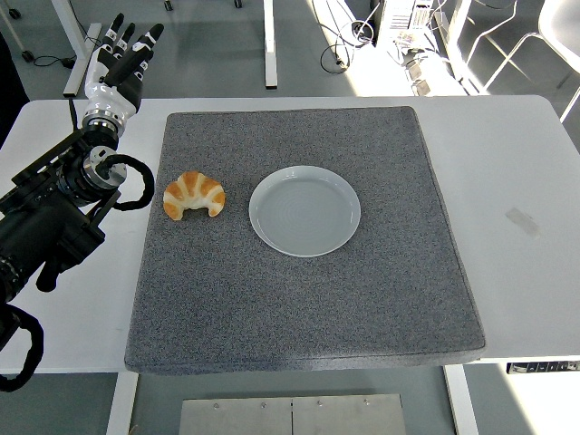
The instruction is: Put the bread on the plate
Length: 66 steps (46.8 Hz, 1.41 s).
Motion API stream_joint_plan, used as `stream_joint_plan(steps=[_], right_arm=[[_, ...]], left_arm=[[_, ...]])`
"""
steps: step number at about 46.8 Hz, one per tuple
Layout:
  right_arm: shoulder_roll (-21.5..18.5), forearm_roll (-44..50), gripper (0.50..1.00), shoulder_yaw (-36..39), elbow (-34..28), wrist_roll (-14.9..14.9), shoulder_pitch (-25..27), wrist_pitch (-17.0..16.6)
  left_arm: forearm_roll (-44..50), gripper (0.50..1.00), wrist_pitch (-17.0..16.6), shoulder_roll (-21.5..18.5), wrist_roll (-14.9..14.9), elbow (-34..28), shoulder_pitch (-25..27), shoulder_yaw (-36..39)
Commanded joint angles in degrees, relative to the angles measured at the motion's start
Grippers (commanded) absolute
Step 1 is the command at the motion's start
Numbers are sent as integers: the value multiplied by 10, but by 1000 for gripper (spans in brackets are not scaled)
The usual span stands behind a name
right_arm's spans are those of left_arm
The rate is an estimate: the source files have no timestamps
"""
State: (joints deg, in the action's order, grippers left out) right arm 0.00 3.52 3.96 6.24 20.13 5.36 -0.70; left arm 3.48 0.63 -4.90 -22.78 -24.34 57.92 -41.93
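Grey mat [299, 290] covering white table [517, 181]. Bread [193, 195] lying on mat, just beside plate [304, 210] at its 9 o'clock, not touching. Left hand [120, 63] hovering at 11 o'clock, fingers extended, gripping nothing.

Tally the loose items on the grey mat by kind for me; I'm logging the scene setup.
Croissant: 1
White plate: 1
Total: 2, both on the grey mat; the plate holds nothing.
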Motion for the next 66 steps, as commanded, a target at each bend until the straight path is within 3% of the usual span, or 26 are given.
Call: stream_joint_plan(steps=[1, 10, 18, 22, 28, 37, 42, 52, 66], right_arm=[[0, 0, 1000, 0, 0, 0, 0, 0], [0, 0, 1000, 0, 0, 0, 0, 0], [0, 0, 1000, 0, 0, 0, 0, 0], [0, 0, 1000, 0, 0, 0, 0, 0], [0, 0, 1000, 0, 0, 0, 0, 0], [0, 0, 1000, 0, 0, 0, 0, 0], [0, 0, 1000, 0, 0, 0, 0, 0], [0, 0, 1000, 0, 0, 0, 0, 0], [0, 0, 1000, 0, 0, 0, 0, 0]], left_arm=[[-5, 975, 1, -4, 1, 0, 1, 4], [-4, 977, 6, -16, 1, 0, 10, 19], [-4, 977, 61, -20, 0, -1, 3, 21], [-4, 977, 69, -25, 3, -2, 6, 22], [-5, 975, 78, -66, 3, -11, 14, 57], [-4, 974, 123, -125, 1, -54, 25, 142], [-5, 974, 125, -133, 2, -78, 35, 170], [-8, 962, 124, -203, 5, -149, 63, 260], [-109, 943, 119, -217, 31, -173, 81, 316]])
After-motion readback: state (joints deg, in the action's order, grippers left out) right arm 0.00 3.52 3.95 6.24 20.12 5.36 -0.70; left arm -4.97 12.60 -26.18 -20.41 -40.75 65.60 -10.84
